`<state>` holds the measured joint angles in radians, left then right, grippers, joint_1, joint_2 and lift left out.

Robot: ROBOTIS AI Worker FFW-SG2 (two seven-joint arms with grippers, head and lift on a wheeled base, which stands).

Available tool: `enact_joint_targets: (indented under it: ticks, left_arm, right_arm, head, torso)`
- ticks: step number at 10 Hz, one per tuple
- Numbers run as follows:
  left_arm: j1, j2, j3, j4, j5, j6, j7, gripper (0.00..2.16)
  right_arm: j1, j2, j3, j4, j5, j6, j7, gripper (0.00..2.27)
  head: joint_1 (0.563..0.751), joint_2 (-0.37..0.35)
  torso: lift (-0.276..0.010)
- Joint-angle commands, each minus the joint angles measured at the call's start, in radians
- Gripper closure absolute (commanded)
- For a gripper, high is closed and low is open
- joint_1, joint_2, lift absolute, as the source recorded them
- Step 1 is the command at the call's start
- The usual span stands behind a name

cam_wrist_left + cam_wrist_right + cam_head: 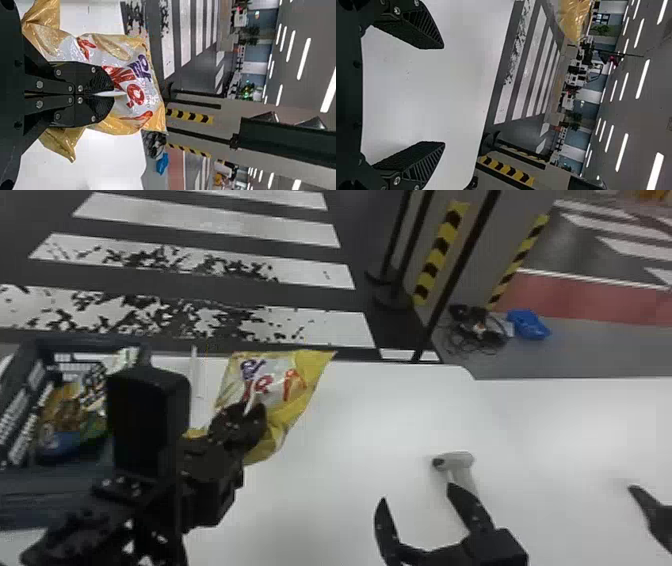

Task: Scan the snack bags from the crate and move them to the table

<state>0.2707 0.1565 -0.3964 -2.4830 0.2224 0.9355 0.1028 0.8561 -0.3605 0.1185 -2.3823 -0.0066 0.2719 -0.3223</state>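
Head view: right of the crate [50,490], a yellow snack bag [295,390] is pinched over the worktop [350,415] by the closed left fingers [99,79], long axis slanted. Farther right of the crate, a pale scanner [457,460] is nearer the empty, wide-spread right fingers [421,31], its handle partly hidden by them. Bags inside [75,405] are partly covered by the left arm [215,495].

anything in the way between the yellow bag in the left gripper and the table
Nothing visible stands between the yellow bag and the table; the scanner lies off to the bag's right.
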Motion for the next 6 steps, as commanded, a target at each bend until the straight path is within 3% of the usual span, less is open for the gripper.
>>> enact_joint_targets:
  ticks: [1, 3, 6]
  left_arm:
    - [-0.022, 0.000, -0.104, 0.078, -0.041, 0.000, 0.000, 1.83]
    - [-0.025, -0.003, -0.188, 0.170, -0.095, -0.016, 0.000, 1.83]
    - [-0.025, -0.003, -0.219, 0.283, -0.104, -0.080, -0.006, 1.83]
  right_arm:
    - [0.000, 0.002, 0.000, 0.000, -0.001, -0.003, -0.001, 0.13]
    - [-0.003, 0.003, 0.000, 0.002, -0.006, -0.006, -0.001, 0.13]
    - [-0.009, 0.003, 0.001, 0.005, -0.009, -0.012, -0.001, 0.13]
  head:
    - [0.695, -0.310]
    - [0.695, -0.350]
    - [0.695, -0.350]
  torso:
    - [-0.095]
    - [-0.095]
    - [-0.095]
